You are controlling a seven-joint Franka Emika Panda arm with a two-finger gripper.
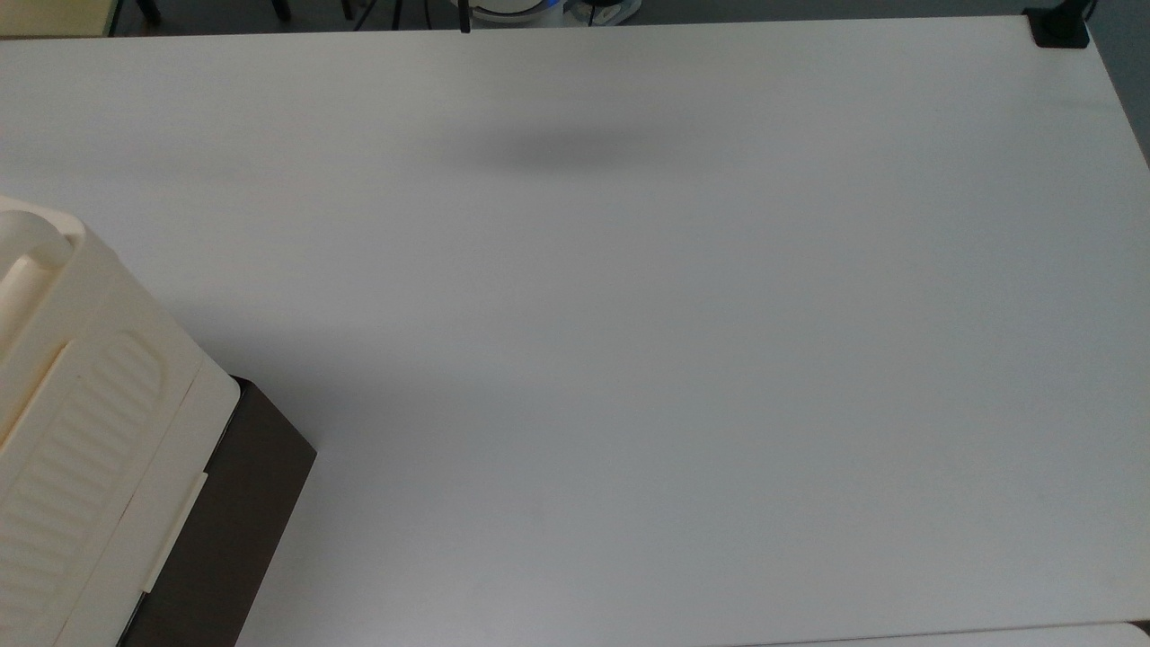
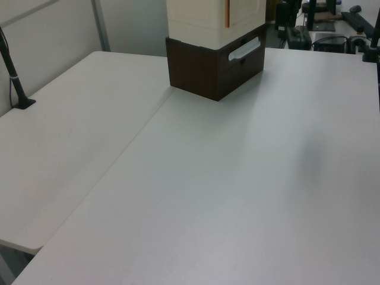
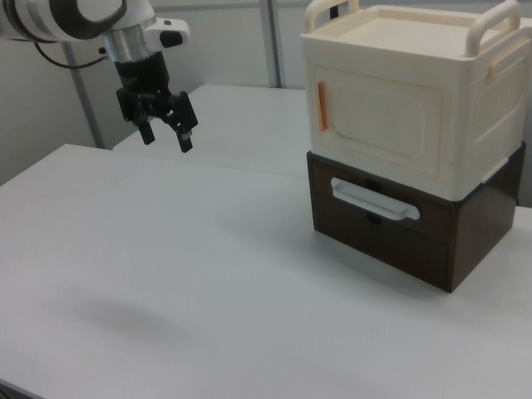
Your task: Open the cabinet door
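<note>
Item 1, my jaws: black, two-fingered, hanging from my white and grey arm at the right view's upper left. They are spread apart, grasping nothing, and hover above the table, well apart from the cabinet.

Item 2, the table: wide, flat, pale grey-white top. The top view gives a soft dark shadow on it toward the far edge.

Item 3, the cabinet: large boxy cream-white plastic unit with rounded edges and looped handles on top, stacked on a dark brown drawer base with a white bar handle. It stands at the right view's right, in the top view's lower left corner, and at the left view's top centre.

Item 4, the cabinet door: flat rectangular cream plastic panel with a recessed centre, sitting flush in the front face in the right view, an orange strip along its left edge. The top view instead gives the ribbed cream panel on one of the cabinet's upright sides.

Item 5, lettering: I can read none on any face.
</note>
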